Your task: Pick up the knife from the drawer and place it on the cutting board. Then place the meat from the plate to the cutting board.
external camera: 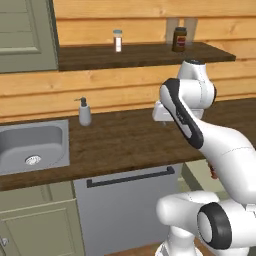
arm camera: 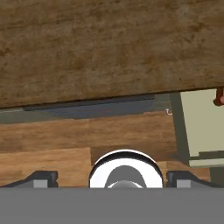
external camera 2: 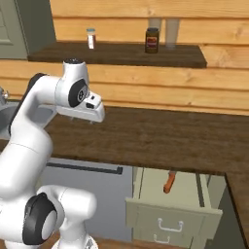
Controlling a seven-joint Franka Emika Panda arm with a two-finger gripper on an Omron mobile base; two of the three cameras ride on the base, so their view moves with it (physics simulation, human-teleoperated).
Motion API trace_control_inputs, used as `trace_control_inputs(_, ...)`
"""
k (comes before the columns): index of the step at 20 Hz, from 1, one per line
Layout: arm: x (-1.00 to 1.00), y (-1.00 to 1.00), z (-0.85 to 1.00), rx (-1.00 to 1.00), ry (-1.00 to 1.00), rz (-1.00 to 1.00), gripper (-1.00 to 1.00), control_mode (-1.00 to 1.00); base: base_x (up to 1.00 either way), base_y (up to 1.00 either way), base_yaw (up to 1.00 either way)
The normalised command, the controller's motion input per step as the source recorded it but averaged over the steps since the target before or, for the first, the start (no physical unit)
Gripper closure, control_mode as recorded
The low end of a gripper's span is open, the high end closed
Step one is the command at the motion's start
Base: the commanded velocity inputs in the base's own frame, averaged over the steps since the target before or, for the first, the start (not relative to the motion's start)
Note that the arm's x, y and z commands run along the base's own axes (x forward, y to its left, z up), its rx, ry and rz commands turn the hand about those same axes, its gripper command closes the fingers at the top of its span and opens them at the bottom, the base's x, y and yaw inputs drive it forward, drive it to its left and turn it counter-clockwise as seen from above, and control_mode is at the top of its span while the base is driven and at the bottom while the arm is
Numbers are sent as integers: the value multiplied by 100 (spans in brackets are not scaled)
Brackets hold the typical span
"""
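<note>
Evidently the gripper hovers wide open and empty above the dark wooden counter, while the knife lies in the open drawer, lower and off to the hand's right. It looks light, rigid and small; I would pinch the chunky orange-red handle, not the slick blade. Wood-plank wall and a shelf stand beyond.

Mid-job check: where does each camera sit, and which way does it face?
Left base view: behind the arm's left, facing the sink and counter; white arm at right.
Right base view: behind its right, over the open drawer holding the knife; arm at left.
Hand view: looks down past the counter edge; open tool at bottom.
Shared: jar.
</note>
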Motion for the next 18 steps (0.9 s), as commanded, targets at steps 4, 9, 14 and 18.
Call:
trace_control_inputs(4,0,0,0,0,0,0,-100,100,-64,18,-44)
trace_control_inputs(9,0,0,0,0,0,0,-100,100,-40,20,-60)
trace_control_inputs(14,0,0,0,0,0,0,-100,100,-9,2,-63)
trace_control_inputs(18,0,0,0,0,0,0,-100,100,-30,0,-60)
